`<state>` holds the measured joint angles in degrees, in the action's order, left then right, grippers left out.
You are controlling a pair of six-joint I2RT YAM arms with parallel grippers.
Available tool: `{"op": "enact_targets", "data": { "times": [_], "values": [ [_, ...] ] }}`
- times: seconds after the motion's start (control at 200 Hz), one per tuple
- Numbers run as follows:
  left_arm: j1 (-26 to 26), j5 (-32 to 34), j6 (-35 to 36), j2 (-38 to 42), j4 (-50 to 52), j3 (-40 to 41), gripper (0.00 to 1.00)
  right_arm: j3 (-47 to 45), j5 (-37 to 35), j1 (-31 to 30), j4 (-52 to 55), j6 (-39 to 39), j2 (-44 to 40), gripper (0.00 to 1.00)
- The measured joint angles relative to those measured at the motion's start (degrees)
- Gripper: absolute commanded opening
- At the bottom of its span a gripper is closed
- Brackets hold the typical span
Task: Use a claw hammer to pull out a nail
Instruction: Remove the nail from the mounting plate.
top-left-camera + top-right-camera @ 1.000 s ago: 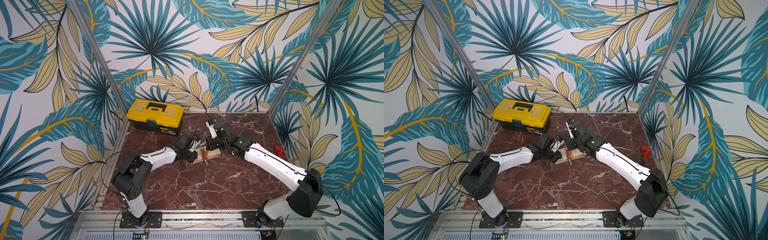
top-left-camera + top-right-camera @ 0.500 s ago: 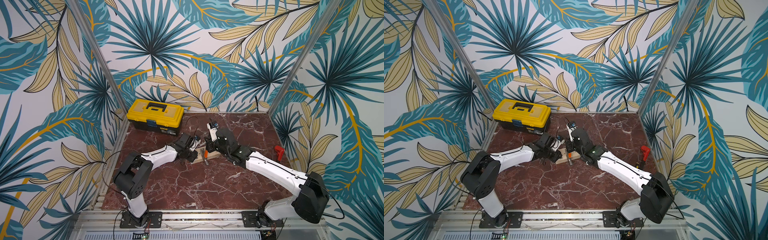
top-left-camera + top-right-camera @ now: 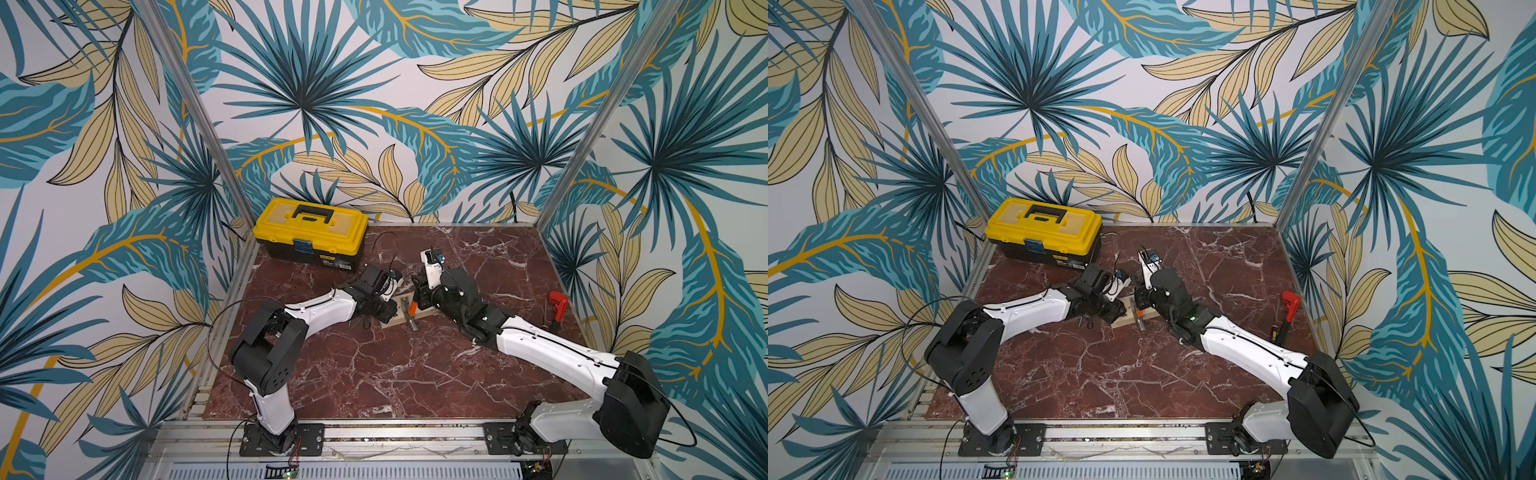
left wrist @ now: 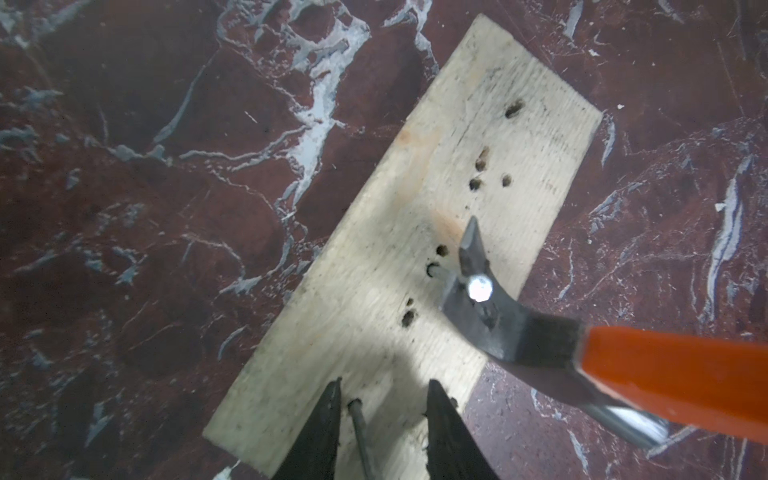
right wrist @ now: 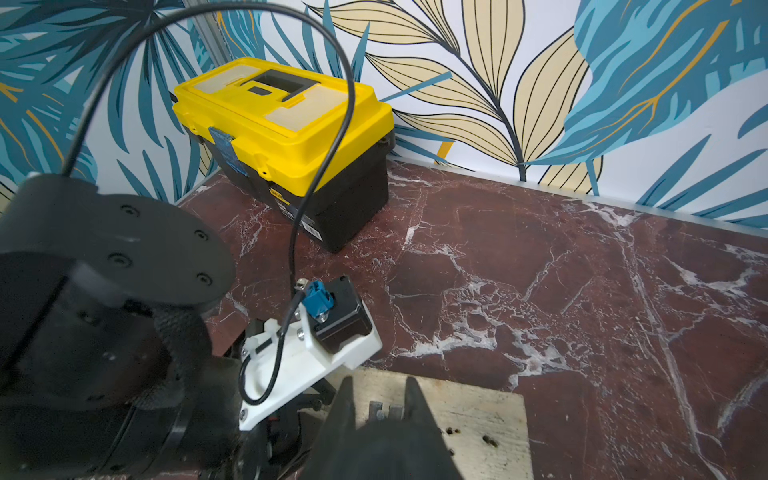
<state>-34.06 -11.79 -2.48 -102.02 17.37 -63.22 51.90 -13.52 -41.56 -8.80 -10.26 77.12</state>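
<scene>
- Wood, a pale board (image 4: 415,199) with many holes, lies flat on the red marble tabletop (image 4: 124,208);
- the claw hammer (image 4: 519,332) is tilted over the board; its forked claw sits around a nail (image 4: 480,288), just under the shiny head;
- the right hand (image 5: 380,415) is clamped on the claw hammer's shaft;
- the left hand (image 4: 384,399) has its fingers apart at the board's end; a second nail (image 4: 359,428) is between them;
- a yellow toolbox (image 3: 309,230) stands at the back, well apart.

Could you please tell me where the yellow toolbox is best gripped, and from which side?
Probably the black handle atop the yellow toolbox, from above: the body is wide, and the handle, lying flat in its recess, is the only narrow bar.
</scene>
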Motion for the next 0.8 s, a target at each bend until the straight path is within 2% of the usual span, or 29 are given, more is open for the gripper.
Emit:
{"op": "enact_targets", "data": {
  "times": [0.355,0.801],
  "values": [
    [-0.04,-0.96,-0.94,-1.05,0.26,-1.09,0.35,-6.12,-2.40,-0.11,-9.27,-1.09,-1.81,0.00],
    [-0.04,-1.01,-2.51,-1.90,0.85,-2.21,0.35,-7.28,-3.17,-0.46,-10.43,-1.09,-2.47,0.00]
  ]
}}
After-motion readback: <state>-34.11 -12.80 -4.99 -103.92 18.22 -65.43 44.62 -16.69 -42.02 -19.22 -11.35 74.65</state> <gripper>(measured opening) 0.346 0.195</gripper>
